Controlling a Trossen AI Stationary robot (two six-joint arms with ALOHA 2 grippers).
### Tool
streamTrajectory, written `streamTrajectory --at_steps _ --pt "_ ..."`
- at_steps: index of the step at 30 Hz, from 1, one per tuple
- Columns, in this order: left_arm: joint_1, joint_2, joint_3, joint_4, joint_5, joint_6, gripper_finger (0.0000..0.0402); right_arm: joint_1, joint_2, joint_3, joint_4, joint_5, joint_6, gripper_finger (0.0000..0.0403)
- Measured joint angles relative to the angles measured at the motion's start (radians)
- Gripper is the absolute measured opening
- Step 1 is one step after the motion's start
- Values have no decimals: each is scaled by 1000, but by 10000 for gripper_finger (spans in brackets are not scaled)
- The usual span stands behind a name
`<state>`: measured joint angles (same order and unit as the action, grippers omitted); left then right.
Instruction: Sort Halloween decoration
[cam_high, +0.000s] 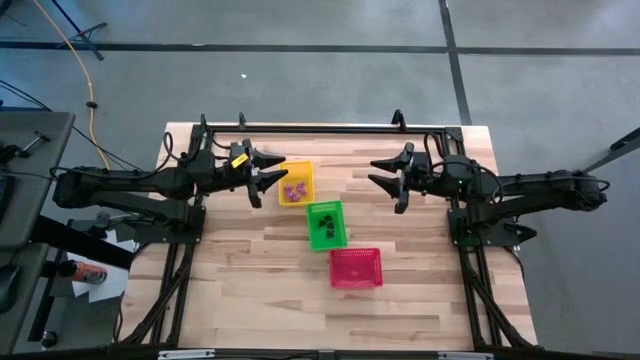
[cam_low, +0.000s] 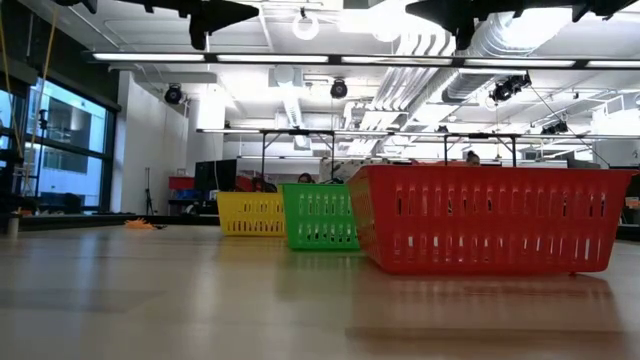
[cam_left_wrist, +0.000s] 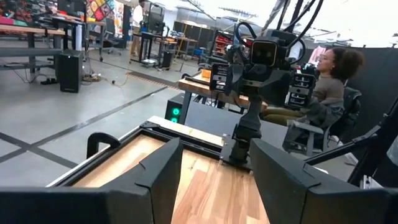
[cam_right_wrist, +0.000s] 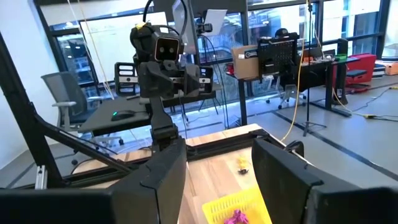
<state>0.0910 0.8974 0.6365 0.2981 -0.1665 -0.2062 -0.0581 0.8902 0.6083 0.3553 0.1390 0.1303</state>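
My left gripper (cam_high: 268, 172) and right gripper (cam_high: 385, 176) hover spread and empty above the wooden table (cam_high: 250, 260). Purple trinkets (cam_high: 294, 190) lie in the yellow basket (cam_high: 296, 169), black trinkets (cam_high: 324, 228) in the green basket (cam_high: 325, 207); the red basket (cam_high: 356, 267) sits beside it.

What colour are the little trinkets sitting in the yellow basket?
Purple. The trinkets in the yellow basket show best in the high view.

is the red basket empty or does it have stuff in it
Empty. From above, the red basket shows only its bare mesh floor, while the yellow basket holds purple trinkets and the green basket black ones.
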Motion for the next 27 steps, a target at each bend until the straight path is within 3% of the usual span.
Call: streamTrajectory --at_steps 8,11,15,19,22,24,27 --pt "0 0 0 -15 0 -7 179 0 0 0 1 0 0 178" --pt "2 0 7 -33 -6 -112 179 0 0 0 1 0 0 178" --pt "39 35 113 -282 -48 -181 179 0 0 0 1 0 0 178" --pt "183 127 295 -714 -190 -180 176 0 0 0 1 19 0 178" --pt "352 206 353 -913 -255 -219 173 -1 0 0 1 19 0 178" --pt "457 255 353 -961 -238 -277 173 -1 0 0 1 19 5 178" --pt "592 340 336 -1018 -134 -405 173 -1 0 0 1 19 49 178"
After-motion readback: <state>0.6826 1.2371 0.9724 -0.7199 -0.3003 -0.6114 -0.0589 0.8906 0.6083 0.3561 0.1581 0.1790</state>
